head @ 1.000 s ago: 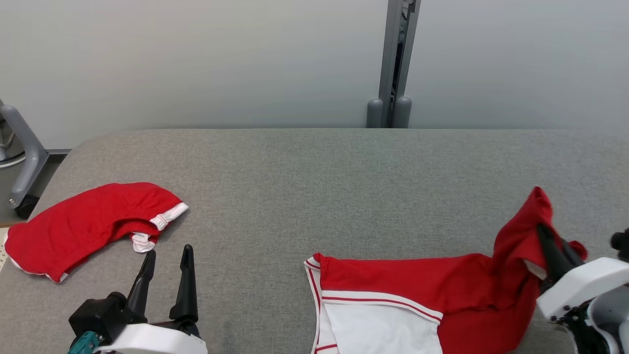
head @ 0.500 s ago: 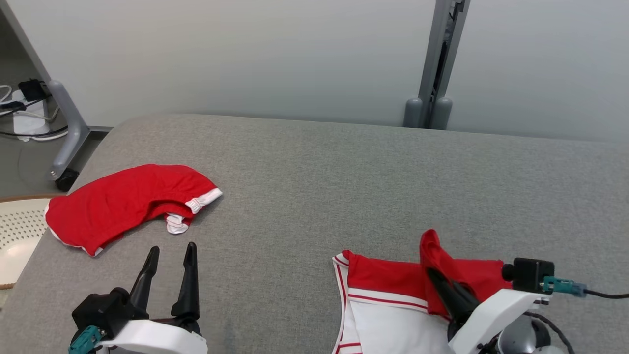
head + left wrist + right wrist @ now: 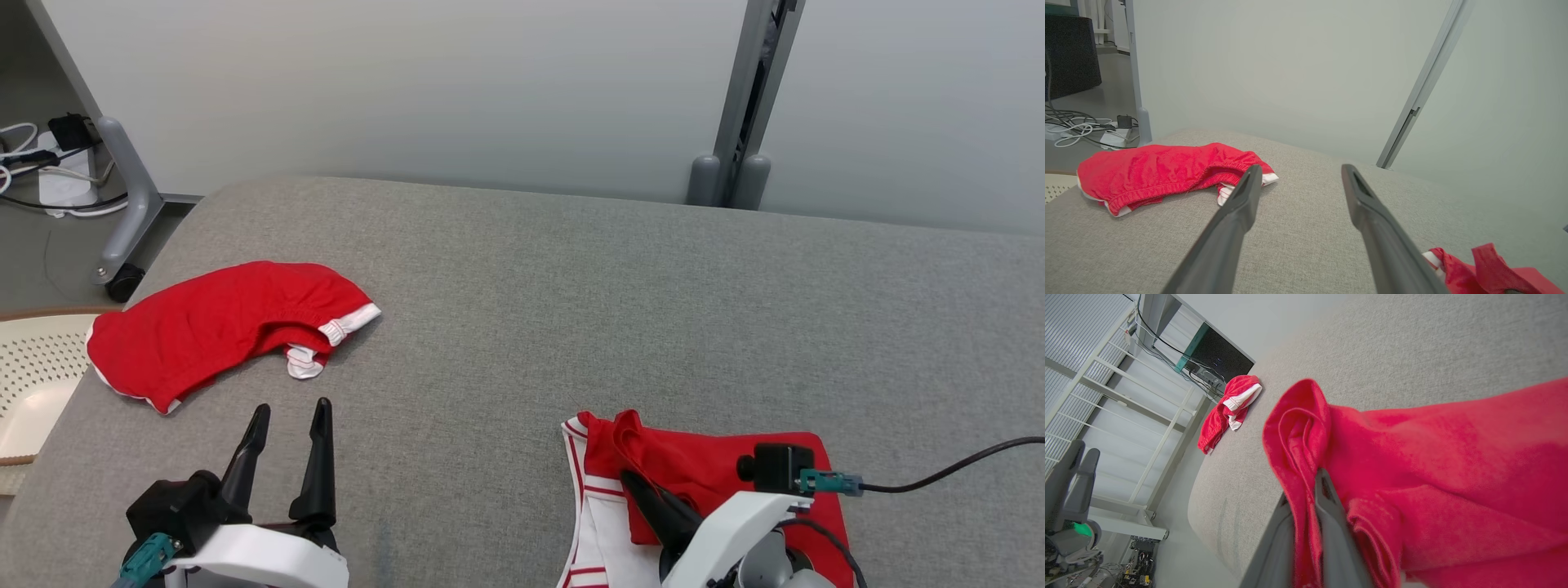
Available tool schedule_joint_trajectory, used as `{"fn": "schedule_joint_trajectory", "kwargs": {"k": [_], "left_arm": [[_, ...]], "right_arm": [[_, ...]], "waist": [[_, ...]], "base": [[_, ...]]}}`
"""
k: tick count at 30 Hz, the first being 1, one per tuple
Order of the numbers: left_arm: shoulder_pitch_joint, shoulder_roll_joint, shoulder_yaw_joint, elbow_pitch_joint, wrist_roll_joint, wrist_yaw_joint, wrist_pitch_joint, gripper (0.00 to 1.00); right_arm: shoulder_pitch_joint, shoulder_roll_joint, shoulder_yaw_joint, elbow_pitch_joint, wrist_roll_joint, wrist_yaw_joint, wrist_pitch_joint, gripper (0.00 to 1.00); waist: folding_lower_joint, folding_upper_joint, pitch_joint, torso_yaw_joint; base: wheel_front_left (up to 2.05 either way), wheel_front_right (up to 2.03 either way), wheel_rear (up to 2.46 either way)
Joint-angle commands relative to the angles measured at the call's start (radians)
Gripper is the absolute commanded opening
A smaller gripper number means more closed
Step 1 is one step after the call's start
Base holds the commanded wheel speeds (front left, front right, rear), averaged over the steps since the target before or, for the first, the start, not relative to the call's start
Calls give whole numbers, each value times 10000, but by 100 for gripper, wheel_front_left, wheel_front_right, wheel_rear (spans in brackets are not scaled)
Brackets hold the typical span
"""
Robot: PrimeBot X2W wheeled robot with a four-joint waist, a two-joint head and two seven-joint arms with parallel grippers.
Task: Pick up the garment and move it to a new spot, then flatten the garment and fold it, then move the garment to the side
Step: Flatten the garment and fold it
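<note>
The garment (image 3: 718,461) is red with white, red-striped panels and lies at the near right of the grey padded table (image 3: 571,310). My right gripper (image 3: 635,483) is shut on a bunched red fold of it, held low over the garment's left part. The right wrist view shows that fold (image 3: 1298,433) pinched between the fingers (image 3: 1331,514). My left gripper (image 3: 290,412) stands open and empty at the near left, above bare table. Its wrist view shows the spread fingers (image 3: 1237,216) and the garment's edge (image 3: 1486,265) at the lower right.
A second red garment (image 3: 220,322) with white cuffs lies crumpled at the table's left edge. A white perforated basket (image 3: 33,367) sits beyond that edge. A grey post (image 3: 751,90) stands behind the table, and a wheeled frame leg (image 3: 122,212) with cables is at the far left.
The camera has swung, shifting the whole picture. My right gripper has carried the red fold from the garment's right end across to its left part and lowered it. The left gripper stayed put.
</note>
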Motion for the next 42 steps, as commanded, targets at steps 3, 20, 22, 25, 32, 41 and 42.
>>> {"fn": "schedule_joint_trajectory", "kwargs": {"k": [3, 20, 22, 25, 32, 41, 42], "left_arm": [[-124, 17, 4, 41, -11, -6, 16, 100], [95, -114, -27, -35, -83, 122, -32, 100], [74, -128, -57, -36, -83, 96, -35, 100], [28, -115, -84, -25, -91, 52, -34, 100], [-68, -73, -133, 37, -107, 9, 15, 100], [-75, -64, -177, 75, -148, -1, 13, 100], [-73, -69, -181, 79, -150, -3, 13, 100]], "right_arm": [[-371, -57, 423, 367, 452, 1, -389, 100], [-280, -2066, -1691, -1089, -344, 1, -1205, 100], [-145, -2186, -2044, -1104, -758, 1, -1017, 100], [65, -2048, -2461, -1206, -1267, 1, -726, 100], [398, -1604, -2915, -1079, -2734, 1, 108, 0], [828, -778, -2735, -652, -3218, 1, 1213, 0], [881, -696, -2729, -598, -3188, 1, 1274, 0]], "waist": [[0, -1, 12, -116], [0, -1, -166, -997], [0, -1, -159, -1000], [0, -1, -146, -976], [0, -1, -116, -822], [0, -1, -96, -584], [0, -1, -92, -561]], "base": [[0, 0, 0], [0, 0, 0], [0, 0, 0], [0, 0, 0], [0, 0, 0], [0, 0, 0], [0, 0, 0]]}}
